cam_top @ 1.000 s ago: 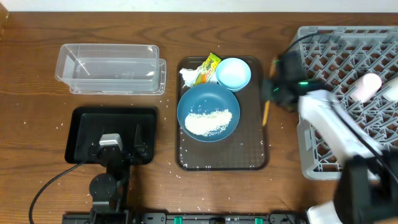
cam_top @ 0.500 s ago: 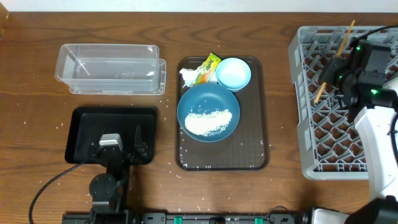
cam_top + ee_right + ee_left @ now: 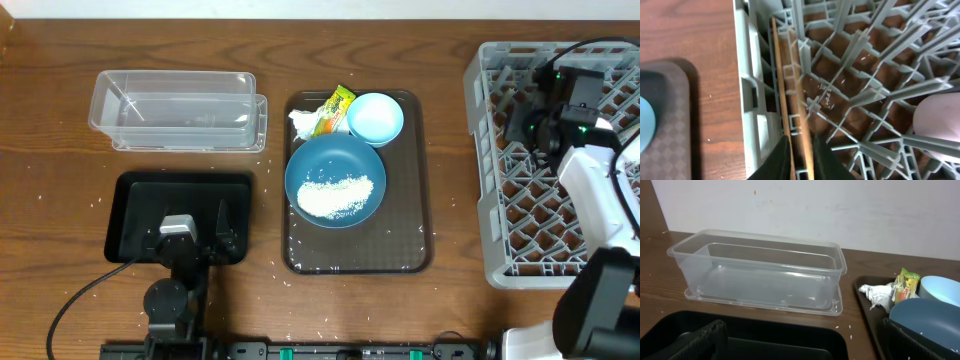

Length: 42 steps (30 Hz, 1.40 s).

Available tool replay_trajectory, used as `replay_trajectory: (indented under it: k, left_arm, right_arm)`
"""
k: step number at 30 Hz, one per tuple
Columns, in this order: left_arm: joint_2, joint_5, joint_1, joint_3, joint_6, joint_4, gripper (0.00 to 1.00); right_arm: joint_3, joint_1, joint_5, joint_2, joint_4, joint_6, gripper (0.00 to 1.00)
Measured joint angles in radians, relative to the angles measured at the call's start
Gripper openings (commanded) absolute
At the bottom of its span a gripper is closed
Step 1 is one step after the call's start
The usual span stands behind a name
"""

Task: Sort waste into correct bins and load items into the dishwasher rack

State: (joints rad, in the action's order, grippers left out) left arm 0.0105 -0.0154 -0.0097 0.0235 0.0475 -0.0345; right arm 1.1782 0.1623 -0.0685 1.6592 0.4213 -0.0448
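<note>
The chopsticks [image 3: 781, 92] lie inside the dishwasher rack [image 3: 747, 115], against its wall facing the brown tray [image 3: 665, 130]. I read the right pincer [image 3: 802, 157] as flanking their near end closely; clamped or not, I cannot tell. The left pincer [image 3: 810, 345] stands wide open over the black tray [image 3: 790, 330].

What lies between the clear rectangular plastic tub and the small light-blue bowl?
A crumpled white tissue and a yellow-green printed wrapper, both close beside the small light-blue bowl; the overhead view shows this best.
</note>
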Motion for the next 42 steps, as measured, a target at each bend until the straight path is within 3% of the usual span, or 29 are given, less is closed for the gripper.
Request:
replay_trajectory:
  k: [4,13,17,19,34,42]
  left_arm:
    - [0.0,0.0,0.0,0.0,0.0,0.0,0.98]
    - [0.0,0.0,0.0,0.0,0.0,0.0,0.98]
    - [0.0,0.0,0.0,0.0,0.0,0.0,0.98]
    - [0.0,0.0,0.0,0.0,0.0,0.0,0.98]
    - [0.0,0.0,0.0,0.0,0.0,0.0,0.98]
    - [0.0,0.0,0.0,0.0,0.0,0.0,0.98]
  right_arm:
    - [0.0,0.0,-0.019,0.009,0.008,0.014,0.42]
    - [0.0,-0.002,-0.24,0.009,0.039,0.018,0.58]
    - [0.0,-0.028,-0.356,0.009,0.048,0.008,0.89]
    - [0.0,-0.063,-0.393,0.009,0.059,0.004,0.99]
    - [0.0,-0.449,-0.446,0.009,0.051,-0.08,0.99]
    - [0.0,-0.538,-0.398,0.009,0.001,-0.133,0.99]
